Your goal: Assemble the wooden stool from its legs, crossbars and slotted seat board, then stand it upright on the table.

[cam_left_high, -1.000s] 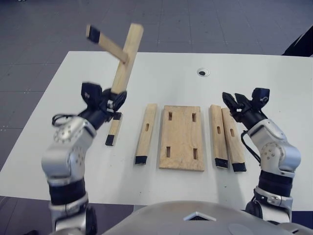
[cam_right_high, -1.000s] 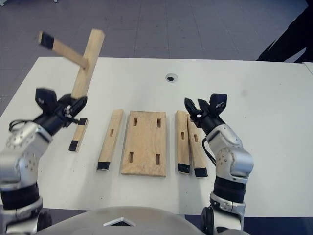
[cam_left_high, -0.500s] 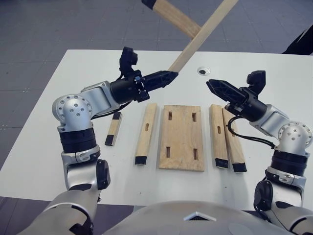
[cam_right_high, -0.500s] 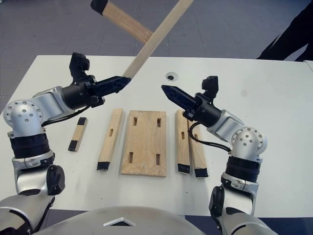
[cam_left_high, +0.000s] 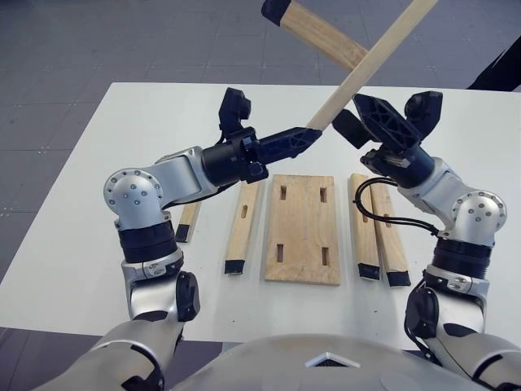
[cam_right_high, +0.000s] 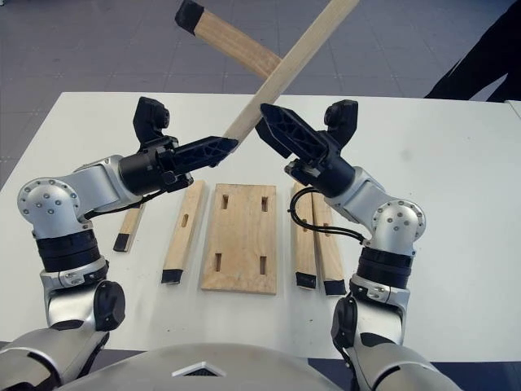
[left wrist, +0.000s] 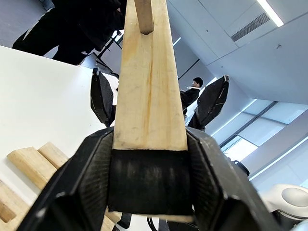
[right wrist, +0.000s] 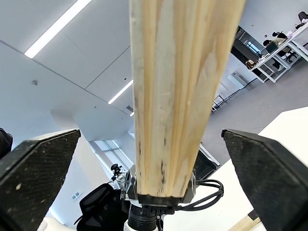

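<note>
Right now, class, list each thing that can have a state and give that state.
left gripper: shut on held leg
right gripper: open, straddling held leg
held leg: raised, fitted crossbar through it
seat board: lying flat, slots empty
three loose legs: flat, unassembled
loose crossbar: flat, unassembled

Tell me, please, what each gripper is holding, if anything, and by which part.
The left gripper clamps the leg with its crossbar by the leg's black-capped lower end. The right gripper is open, holding nothing.

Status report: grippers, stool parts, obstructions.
Left gripper shut on pale wooden leg with crossbar, held above white table. Right gripper open, straddling that leg. Slotted wooden seat board and three loose legs flat below; nothing blocking.
</note>
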You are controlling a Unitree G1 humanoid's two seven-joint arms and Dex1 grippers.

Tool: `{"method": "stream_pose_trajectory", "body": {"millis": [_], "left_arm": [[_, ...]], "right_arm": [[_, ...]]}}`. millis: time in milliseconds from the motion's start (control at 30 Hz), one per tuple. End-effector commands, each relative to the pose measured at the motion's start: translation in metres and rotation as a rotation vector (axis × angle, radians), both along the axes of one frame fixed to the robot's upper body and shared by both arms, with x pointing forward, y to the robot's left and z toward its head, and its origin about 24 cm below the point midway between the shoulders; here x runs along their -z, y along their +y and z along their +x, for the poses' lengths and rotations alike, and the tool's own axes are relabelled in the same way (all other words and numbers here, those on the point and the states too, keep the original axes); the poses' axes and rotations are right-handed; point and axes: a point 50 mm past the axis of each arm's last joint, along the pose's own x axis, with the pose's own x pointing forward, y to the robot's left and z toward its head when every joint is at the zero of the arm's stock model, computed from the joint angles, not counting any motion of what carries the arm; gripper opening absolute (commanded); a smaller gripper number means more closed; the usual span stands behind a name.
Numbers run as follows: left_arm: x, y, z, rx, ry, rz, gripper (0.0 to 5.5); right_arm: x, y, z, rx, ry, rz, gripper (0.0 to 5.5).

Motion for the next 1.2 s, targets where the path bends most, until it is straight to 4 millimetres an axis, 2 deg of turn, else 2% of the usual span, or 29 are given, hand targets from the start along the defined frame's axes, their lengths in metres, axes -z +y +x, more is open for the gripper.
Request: {"method": "stream_pose_trajectory", "body": {"millis": [33,567,900,933,1067,1200], "left_arm": [[0.0003,-0.0012,-0.0039,0.016,-0.002,0.015,2.05],[0.0001,-0.0011,-0.0050,0.017,-0.005,0.017,2.05],[0.0009,-0.0009,-0.0043,0.003,-0.024,0.028,2.05],[0.0010,-0.0008,-0.0041,-0.001,-0.029,0.032,2.42],[0.0016,-0.0001,-0.0050,0.006,-0.039,0.036,2.87],[0.0045,0.0057,-0.0050,0.005,-0.030,0.052,3.58]], "right_arm": [[-0.0079,0.0036,0.0058,0.000,-0.008,0.031,4.83],[-0.0072,0.0022,0.0091,-0.003,0.009,0.014,2.09],[-0.0118,0.0083,0.0039,-0.022,-0.010,0.021,2.08],[-0.0118,0.0084,0.0037,-0.023,-0.010,0.020,2.08],[-0.0122,0.0085,0.0042,-0.027,-0.010,0.022,2.08],[-0.0118,0.0075,0.0040,-0.023,-0.014,0.017,2.07]]}}
